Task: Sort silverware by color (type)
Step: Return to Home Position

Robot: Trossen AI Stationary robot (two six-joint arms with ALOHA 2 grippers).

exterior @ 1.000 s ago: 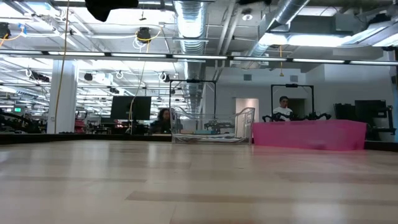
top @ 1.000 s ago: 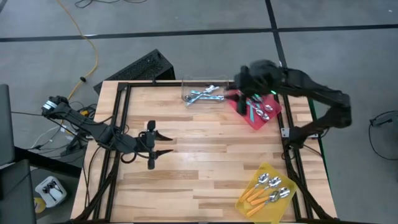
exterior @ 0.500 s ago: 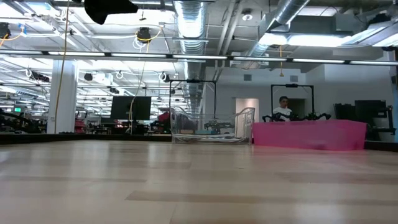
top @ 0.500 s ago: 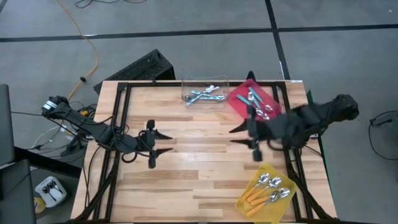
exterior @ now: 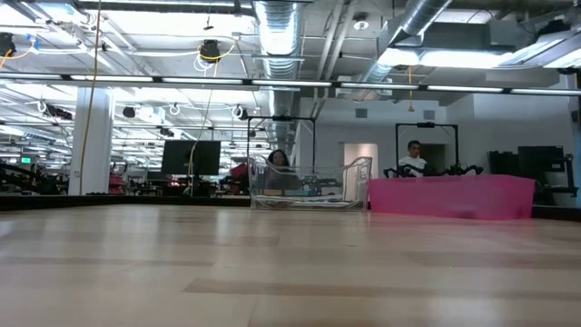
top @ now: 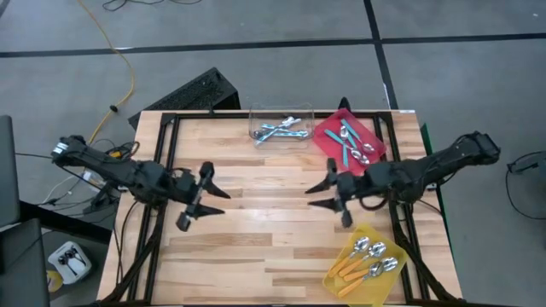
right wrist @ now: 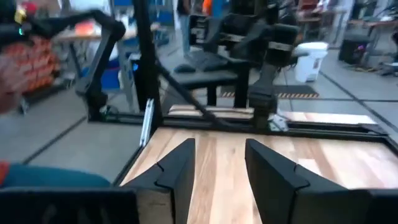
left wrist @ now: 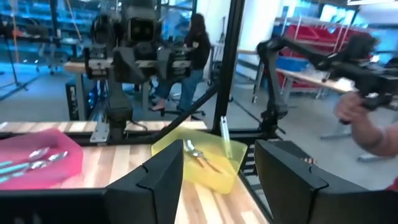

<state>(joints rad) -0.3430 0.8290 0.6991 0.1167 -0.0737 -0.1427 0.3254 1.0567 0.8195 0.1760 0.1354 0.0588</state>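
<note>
The spoons lie sorted in three trays. Light blue-handled ones are in the clear tray (top: pixel 280 128) at the far edge, teal ones in the red tray (top: pixel 350 141) beside it, and orange ones in the yellow tray (top: pixel 367 264) at the near right corner. My left gripper (top: pixel 215 189) hovers open over the table's left middle, pointing right. My right gripper (top: pixel 317 185) hovers open over the right middle, pointing left. Both are empty. The left wrist view shows the yellow tray (left wrist: pixel 199 155) and the red tray (left wrist: pixel 37 163) past its open fingers.
Bare wood lies between the two grippers (top: pixel 264 196). A black frame (top: pixel 162 170) runs along the table's edges. In the low view the clear tray (exterior: pixel 309 186) and red tray (exterior: pixel 449 196) stand at the far edge. People are in the room behind.
My right gripper has drawn back from above the red tray toward the near edge and the table's middle, turning until it points left, and it is empty. My left gripper has turned and risen a little. The spoons and trays have stayed where they were.
</note>
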